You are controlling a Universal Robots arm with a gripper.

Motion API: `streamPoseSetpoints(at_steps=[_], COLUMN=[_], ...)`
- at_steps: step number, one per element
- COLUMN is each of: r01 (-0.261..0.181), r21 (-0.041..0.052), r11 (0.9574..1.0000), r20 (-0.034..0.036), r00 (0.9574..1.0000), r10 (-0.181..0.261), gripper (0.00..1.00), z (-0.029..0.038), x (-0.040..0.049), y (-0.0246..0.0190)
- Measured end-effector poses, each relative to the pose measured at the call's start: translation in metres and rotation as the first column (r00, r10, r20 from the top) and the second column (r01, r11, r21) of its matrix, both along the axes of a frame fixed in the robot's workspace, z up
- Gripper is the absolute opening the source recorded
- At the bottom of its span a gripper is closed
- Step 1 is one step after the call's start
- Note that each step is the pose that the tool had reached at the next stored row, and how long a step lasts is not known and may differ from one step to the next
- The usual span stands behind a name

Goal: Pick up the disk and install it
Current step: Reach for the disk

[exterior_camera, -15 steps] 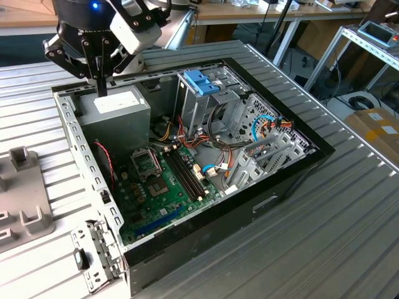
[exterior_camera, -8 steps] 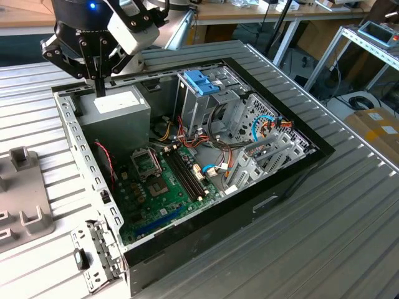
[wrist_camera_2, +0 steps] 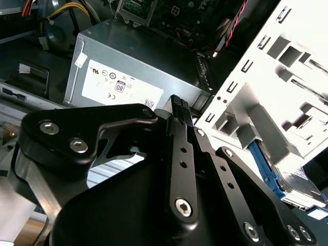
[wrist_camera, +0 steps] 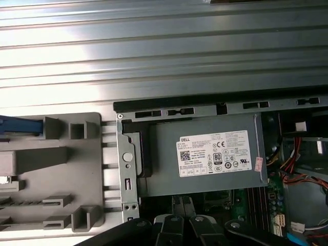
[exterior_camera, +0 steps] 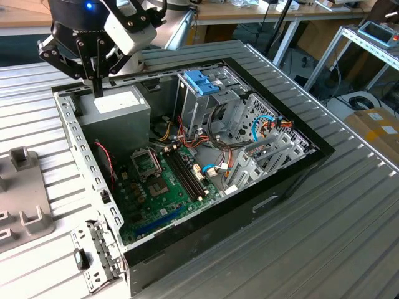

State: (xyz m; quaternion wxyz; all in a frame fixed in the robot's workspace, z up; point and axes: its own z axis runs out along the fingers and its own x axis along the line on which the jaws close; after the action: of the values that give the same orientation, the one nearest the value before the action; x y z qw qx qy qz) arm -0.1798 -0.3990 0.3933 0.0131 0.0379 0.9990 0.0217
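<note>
Partly hidden disk, pincer closed

Robotics lab or electronics workshop: ribbed aluminium desk bearing an opened computer case with bare motherboard, robot arm over it, wooden workbenches behind, metal rack with an instrument, cardboard box, loose floor cables.
</note>
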Motion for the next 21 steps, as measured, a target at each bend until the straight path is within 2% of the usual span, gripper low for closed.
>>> streamPoseSetpoints(at_steps=[21], r01=[0.0], r21=[0.0], r11=[1.0], r20=[0.0], r00=[1.0], r10=[0.0], gripper=[0.1], z=[0.0], x=[-0.0052], y=[0.0])
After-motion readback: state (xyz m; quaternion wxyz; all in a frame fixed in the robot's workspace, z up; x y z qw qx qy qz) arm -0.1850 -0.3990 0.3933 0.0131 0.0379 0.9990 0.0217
